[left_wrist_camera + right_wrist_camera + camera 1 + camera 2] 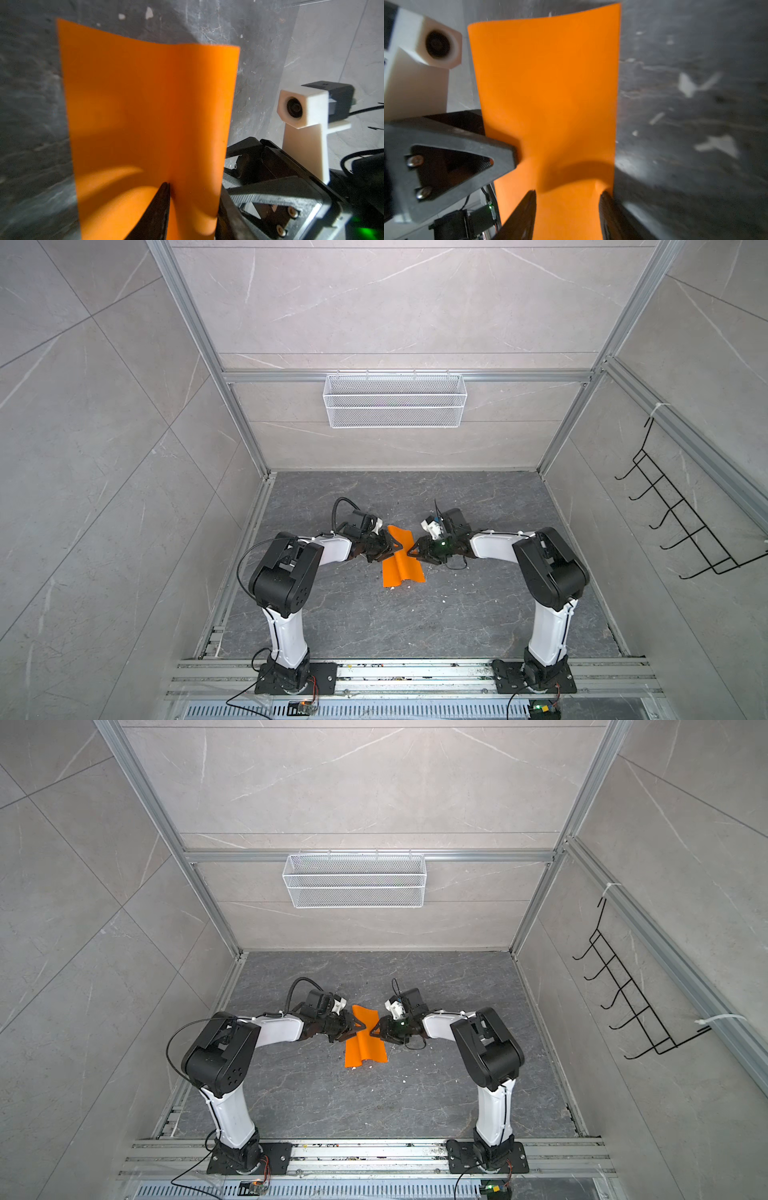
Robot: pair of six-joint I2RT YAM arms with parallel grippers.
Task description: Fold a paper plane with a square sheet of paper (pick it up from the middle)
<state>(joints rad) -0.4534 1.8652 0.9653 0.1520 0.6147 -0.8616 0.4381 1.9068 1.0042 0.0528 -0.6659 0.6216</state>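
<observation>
The square sheet of paper (401, 570) was thin, matt orange paper, smooth and plain. The table (415, 626) was dark grey, stone-veined, with a faint sheen. The arm shells (286, 635) were glossy white plastic. The basket (395, 400) was white metal mesh; the frame rail (274, 376), bare satin metal.

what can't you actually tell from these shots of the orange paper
- Grip: whether the left gripper or right gripper pinches the orange sheet; too small in both top views, fingers cut off by the frame edge in both wrist views.
- Sheet's edge beneath the left gripper, top views: hidden by its fingers.
- The white specks on the table: blurred in the right wrist view, too small elsewhere.
</observation>
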